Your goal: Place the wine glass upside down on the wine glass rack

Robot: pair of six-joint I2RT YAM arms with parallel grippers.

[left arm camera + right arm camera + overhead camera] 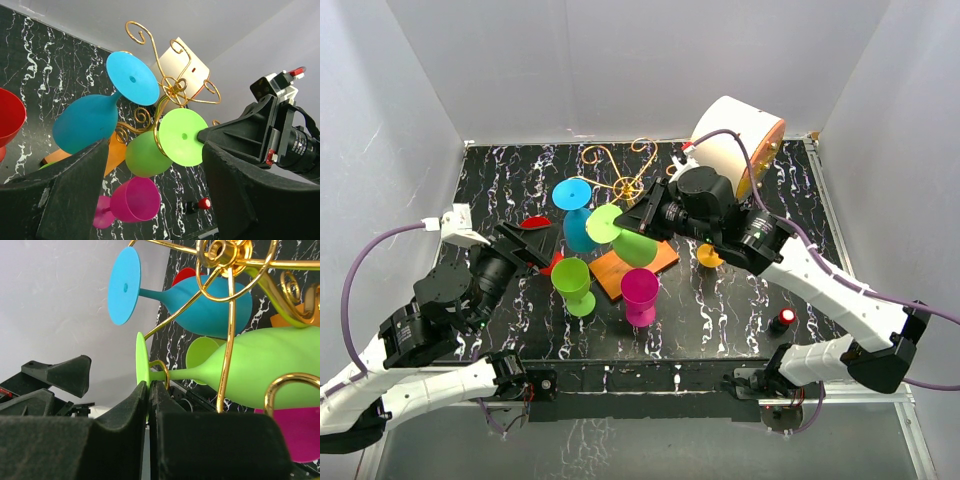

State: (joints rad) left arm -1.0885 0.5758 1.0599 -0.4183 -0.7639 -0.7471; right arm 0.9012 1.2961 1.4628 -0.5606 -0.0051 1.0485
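Lime-green wine glass (245, 362) hangs tilted on the wine glass rack (620, 185), near the middle of the black marbled table (740, 300). Its thin stem passes through 1 gold wire loop of the rack. Its round flat foot points up and outward, and its bowl slopes down toward the rack's orange-brown wooden base.

The right gripper (149, 390) has both black fingers pressed together on the rim of the foot, pinching it. The left gripper (155, 145) is spread wide with nothing between its fingers, hanging well apart from the rack and aimed at it.

By my reading the task is nearly done, since the glass appears hooked and inverted. What is left is for the right gripper to let go and draw back without dragging the foot out of the loop. Whether the rack alone carries the weight cannot be told.

The glass is smooth, opaque, matte plastic in 1 bright colour, with a rounded bowl and a disc-shaped foot. A blue wine glass (92, 122) of the same shape already hangs upside down on a neighbouring arm.
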